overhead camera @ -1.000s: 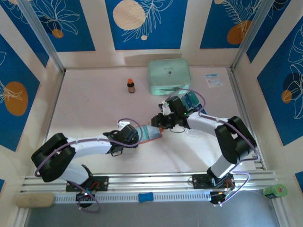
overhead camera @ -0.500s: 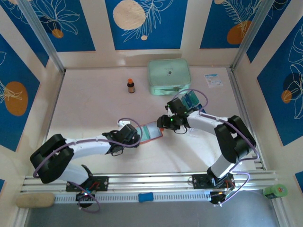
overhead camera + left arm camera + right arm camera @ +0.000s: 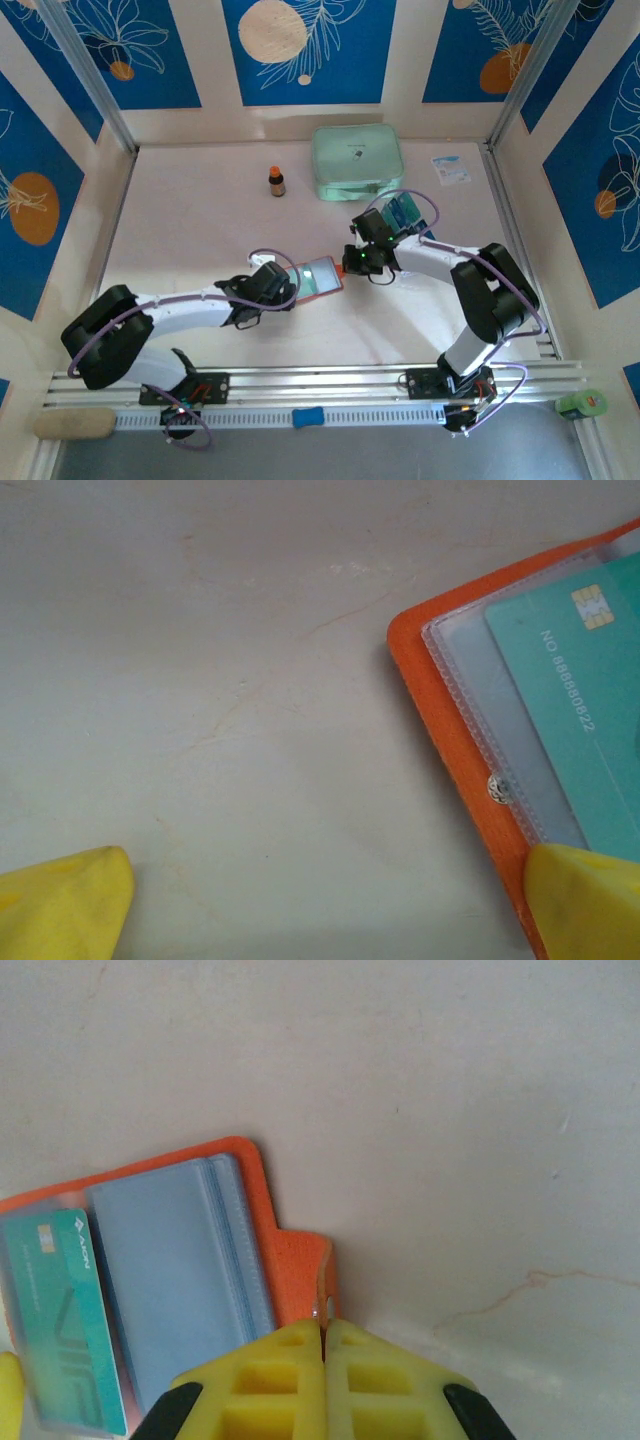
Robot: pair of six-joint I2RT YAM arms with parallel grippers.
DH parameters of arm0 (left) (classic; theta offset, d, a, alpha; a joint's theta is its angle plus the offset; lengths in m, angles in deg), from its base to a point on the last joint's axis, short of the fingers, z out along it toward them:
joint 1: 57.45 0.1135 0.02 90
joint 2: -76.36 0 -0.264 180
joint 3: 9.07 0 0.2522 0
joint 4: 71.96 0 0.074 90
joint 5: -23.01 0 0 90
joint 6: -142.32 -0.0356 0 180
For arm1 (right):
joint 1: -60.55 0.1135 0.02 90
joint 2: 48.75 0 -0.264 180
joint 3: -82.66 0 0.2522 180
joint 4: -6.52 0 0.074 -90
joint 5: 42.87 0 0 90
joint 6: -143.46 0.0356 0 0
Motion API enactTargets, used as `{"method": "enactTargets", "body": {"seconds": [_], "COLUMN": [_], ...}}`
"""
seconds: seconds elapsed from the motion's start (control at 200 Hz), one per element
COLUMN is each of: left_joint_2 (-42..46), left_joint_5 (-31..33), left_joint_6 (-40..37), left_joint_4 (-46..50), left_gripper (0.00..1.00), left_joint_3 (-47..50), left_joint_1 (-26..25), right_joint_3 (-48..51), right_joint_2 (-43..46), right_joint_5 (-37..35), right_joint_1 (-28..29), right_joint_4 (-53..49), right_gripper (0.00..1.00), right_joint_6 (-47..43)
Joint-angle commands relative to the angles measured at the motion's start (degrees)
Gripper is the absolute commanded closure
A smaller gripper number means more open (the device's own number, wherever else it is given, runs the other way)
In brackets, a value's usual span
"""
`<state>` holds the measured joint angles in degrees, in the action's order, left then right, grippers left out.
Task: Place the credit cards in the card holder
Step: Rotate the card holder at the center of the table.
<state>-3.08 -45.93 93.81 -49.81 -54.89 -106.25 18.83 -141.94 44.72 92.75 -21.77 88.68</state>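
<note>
Top external cam: card holder point(image 3: 318, 277) lies open between the arms, right gripper point(image 3: 349, 266) seems pinched on its snap tab, left gripper point(image 3: 291, 287) spread at the opposite edge. Spare credit cards point(image 3: 405, 211) sit just beyond the right gripper, so it's nearer.

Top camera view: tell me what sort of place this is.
Probably a robot test booth: a pale table walled by blue patterned panels, two arms bolted to a metal rail, and props like a green case and small bottle.

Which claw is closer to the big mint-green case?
Right. The right gripper is at the card holder's right edge, in front of the green case; the left gripper, at its left edge, is farther.
</note>
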Motion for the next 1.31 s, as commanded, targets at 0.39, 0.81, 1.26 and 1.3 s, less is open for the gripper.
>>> {"method": "enactTargets", "body": {"seconds": [0.39, 0.81, 1.26, 1.3], "left_joint_2": [1.81, 1.88, 0.58, 0.60], "left_joint_5": [1.12, 1.11, 1.00, 0.93], "left_joint_6": [-1.42, -1.72, -1.77, -1.76], "left_joint_4": [0.80, 0.87, 0.49, 0.39], "left_gripper": [0.00, 0.00, 0.00, 0.00], "left_joint_3": [1.69, 2.61, 2.70, 2.74], "left_joint_1": [1.86, 2.92, 3.10, 3.09], "right_joint_3": [4.86, -1.96, -8.80, -8.87], "right_joint_2": [11.61, 6.22, -7.06, -7.54], "right_joint_5": [0.27, 7.30, 11.50, 11.39], "right_joint_1": [3.65, 5.53, 7.94, 7.96], "right_joint_4": [-4.16, 0.72, 5.28, 5.38], "right_gripper": [0.60, 0.98, 1.00, 1.00], "right_joint_6": [5.18, 2.45, 1.61, 1.60]}}
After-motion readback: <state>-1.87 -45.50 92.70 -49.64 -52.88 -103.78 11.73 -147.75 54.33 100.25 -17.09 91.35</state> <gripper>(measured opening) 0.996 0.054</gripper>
